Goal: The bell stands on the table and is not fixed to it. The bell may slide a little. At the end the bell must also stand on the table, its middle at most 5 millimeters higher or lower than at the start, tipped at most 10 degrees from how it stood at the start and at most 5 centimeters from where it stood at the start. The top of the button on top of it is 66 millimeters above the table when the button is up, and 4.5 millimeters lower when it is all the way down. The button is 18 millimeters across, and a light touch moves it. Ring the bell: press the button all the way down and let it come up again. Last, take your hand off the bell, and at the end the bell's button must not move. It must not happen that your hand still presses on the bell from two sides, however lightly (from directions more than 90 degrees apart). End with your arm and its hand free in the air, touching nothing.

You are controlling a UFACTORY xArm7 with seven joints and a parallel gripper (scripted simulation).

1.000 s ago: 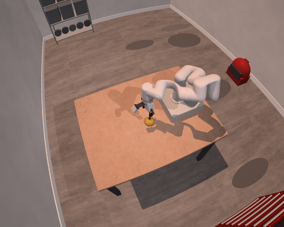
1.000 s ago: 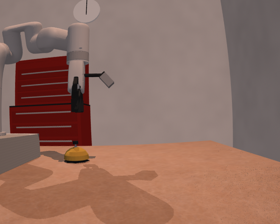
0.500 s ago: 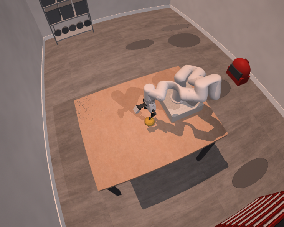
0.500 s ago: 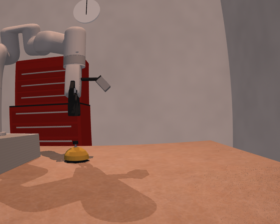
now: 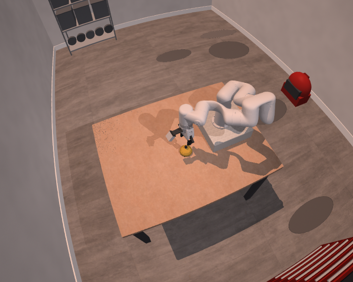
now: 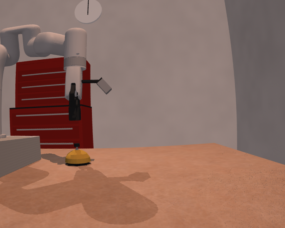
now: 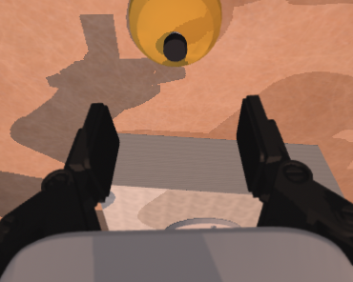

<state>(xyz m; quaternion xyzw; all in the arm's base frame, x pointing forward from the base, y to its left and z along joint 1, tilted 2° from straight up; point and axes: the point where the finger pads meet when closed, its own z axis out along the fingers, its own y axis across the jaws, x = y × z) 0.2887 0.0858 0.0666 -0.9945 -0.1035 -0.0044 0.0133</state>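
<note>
The yellow dome bell (image 5: 185,151) (image 6: 77,156) (image 7: 189,21) stands upright on the orange table (image 5: 146,188) (image 6: 186,171) (image 7: 299,48), close to the arm's base. Its small black button (image 6: 76,145) (image 7: 175,47) is on top and nothing touches it. My gripper (image 5: 190,142) (image 6: 74,119) (image 7: 176,119) points straight down and hangs above the bell, with a clear gap over the button. Its black fingers stand well apart with nothing between them. In the wrist view the bell lies at the top edge, beyond the fingertips.
The arm's grey base block (image 5: 228,137) (image 6: 12,152) (image 7: 179,162) stands on the table just beside the bell. A grey camera box (image 5: 171,136) (image 6: 104,86) sticks out sideways from the wrist. A red tool chest (image 6: 52,122) stands behind the table.
</note>
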